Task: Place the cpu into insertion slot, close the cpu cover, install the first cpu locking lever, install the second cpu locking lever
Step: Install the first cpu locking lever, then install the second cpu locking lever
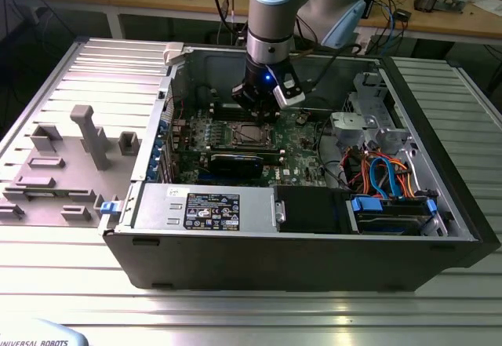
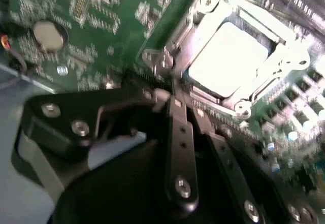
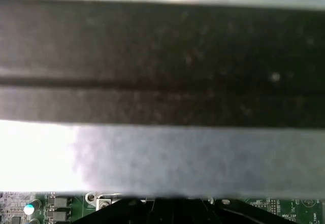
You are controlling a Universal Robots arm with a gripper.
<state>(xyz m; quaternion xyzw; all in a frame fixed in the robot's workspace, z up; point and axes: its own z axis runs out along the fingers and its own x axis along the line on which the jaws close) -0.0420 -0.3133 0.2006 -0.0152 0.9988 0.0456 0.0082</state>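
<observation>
tool [image 2: 175,99] just beside cpu [image 2: 228,56], cpu cover [image 2: 284,64] down

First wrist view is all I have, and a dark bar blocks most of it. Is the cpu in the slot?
Observer: Yes. In the second wrist view the cpu lies flat and level on the board.
Operator: Is the cover down?
Observer: It is. The cover lies flat, framing the cpu.
Operator: Where is the gripper?
Observer: In the exterior view the gripper hangs inside the case, just above the cpu's far edge.
</observation>
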